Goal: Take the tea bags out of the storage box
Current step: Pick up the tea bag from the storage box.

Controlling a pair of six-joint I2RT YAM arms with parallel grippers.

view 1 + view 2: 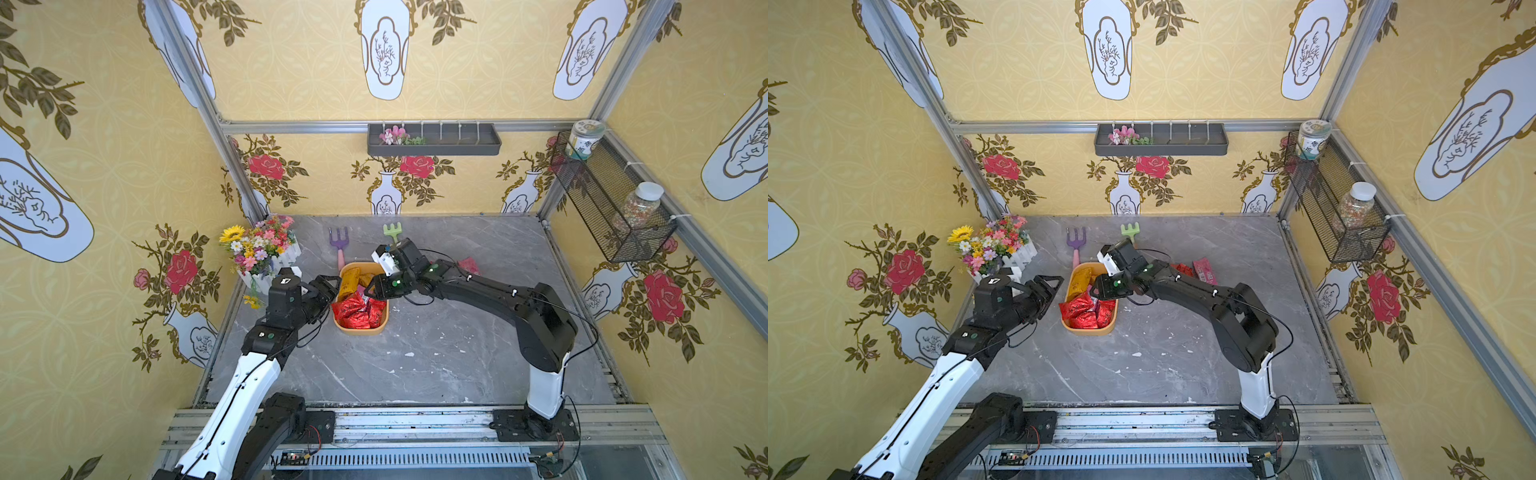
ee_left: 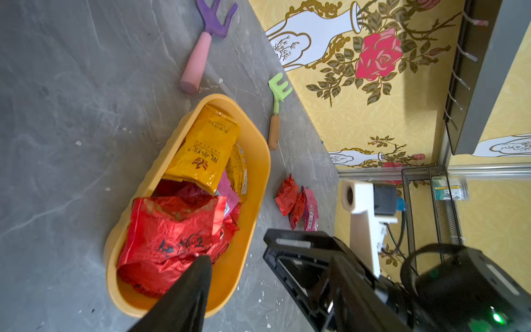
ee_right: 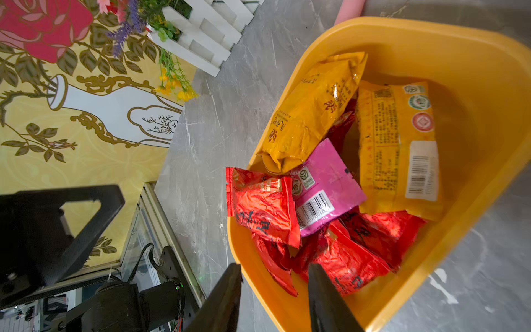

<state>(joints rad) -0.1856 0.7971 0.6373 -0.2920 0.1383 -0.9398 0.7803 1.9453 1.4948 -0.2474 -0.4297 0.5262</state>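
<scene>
Right gripper (image 3: 274,266) hangs half-spread, holding nothing, fingers apparently astride the storage box (image 3: 431,37) rim above the tea bags (image 3: 339,258); left gripper (image 1: 332,289), spread and empty, hovers at the box's left wall. Closing here could pinch the rim and tip the box. Left of desk (image 1: 415,365) centre, it holds two yellow, one pink, at least four red; two red and one pink lie toward the desk's far right corner.
</scene>
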